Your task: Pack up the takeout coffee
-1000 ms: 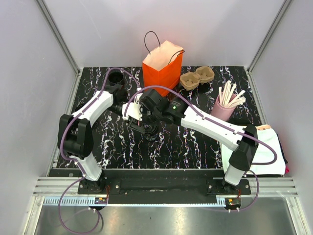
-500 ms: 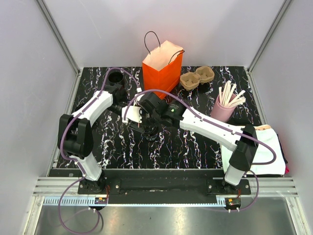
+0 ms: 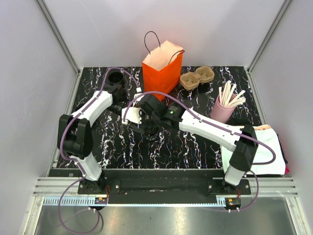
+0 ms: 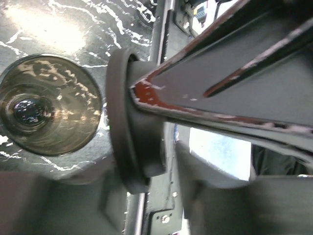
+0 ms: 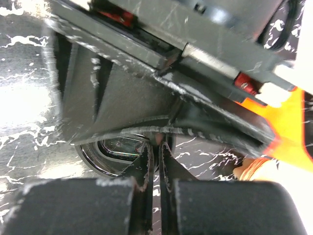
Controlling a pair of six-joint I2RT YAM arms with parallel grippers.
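**Marbled desk, both grippers bunched over the coffee**

Black desk [image 3: 190, 152] with white veining, glossy, walled by plain pale panels. At the back stood an orange paper bag [image 3: 161, 73] with cord handles, a brown moulded-pulp tray [image 3: 196, 78] with two wells, and a pink cup [image 3: 221, 111] of white sticks [image 3: 231, 95]. An open black cup [image 3: 116, 77] sat in the back-left corner.

The takeout coffee [image 4: 49, 105], round, dark and shiny with ringed reflections, sat mid-desk under both grippers.

The left gripper [image 4: 146, 166] had its fingers apart on either side of a matte black round rim [image 4: 128, 112] seen edge-on. Whether they pressed it could not be told.

The right gripper [image 5: 155, 147] had its scuffed dark fingers together with only a thin slit between, its tips pinching the edge of the coffee's black lid above the open cup.
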